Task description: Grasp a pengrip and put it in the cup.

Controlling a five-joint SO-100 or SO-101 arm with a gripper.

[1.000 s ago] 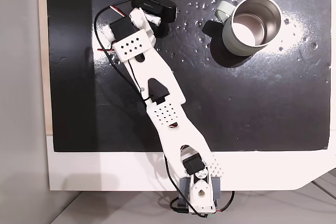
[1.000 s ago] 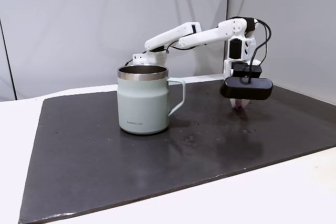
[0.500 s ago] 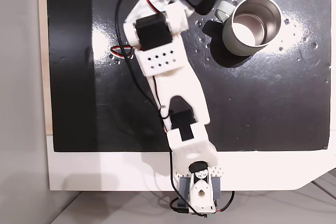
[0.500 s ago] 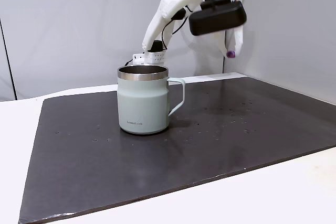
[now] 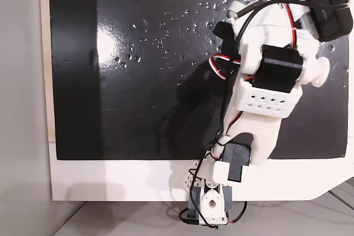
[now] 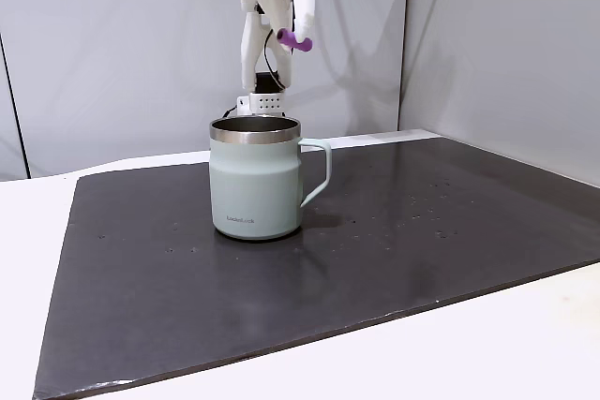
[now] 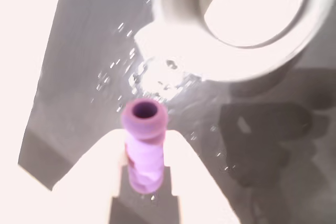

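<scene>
**Q:** What does the step in hand call for?

**A:** I am carrying the pengrip [image 6: 296,40] toward the cup [image 6: 255,178] for the drop. In the side fixed view my hand [image 6: 302,31] is high above the cup and a little toward its handle side, not squarely over the mouth. In the wrist view the cup [image 7: 178,35] lies ahead of the pengrip [image 7: 144,145], toward the top of the picture, so I judge the hand must travel on until the pengrip's open end lies over the bright inside. The pengrip is light and looks soft, so a drop from this height may well bounce off the steel rim; I would come down close to the mouth first, then part my fingers [image 7: 94,174] gently.

**Q:** How far open is the hand, and what does it hold?

**A:** It is nearly closed, pinching the pengrip. The wrist view shows a pale finger pressed against each side of the purple cylinder, whose flared open end sticks out beyond the fingertips. The side fixed view shows it jutting sideways from the fingers. The hand touches nothing else and is well clear of the dark mat [image 6: 394,259] on the counter [image 6: 525,344]
</scene>
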